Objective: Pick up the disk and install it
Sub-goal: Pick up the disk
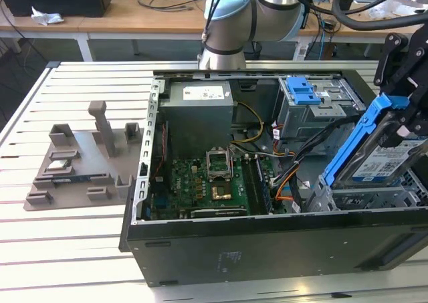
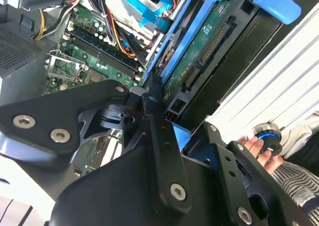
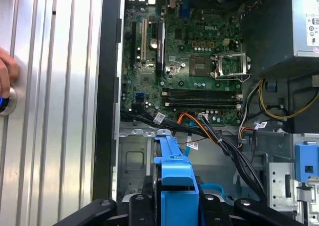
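In the exterior view, the gripper (image 1: 404, 122) is clamped on the disk (image 1: 374, 159), holding it tilted over the open computer case (image 1: 200, 243) at the exterior view's right. The second wrist view shows the disk's green underside and a person's hand (image 2: 256, 148). In the first wrist view, its blue rail (image 3: 174, 181) sits between the fingers (image 3: 209, 206).

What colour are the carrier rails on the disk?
Bright blue; the rails edge the silver disk, clearest in the exterior view.
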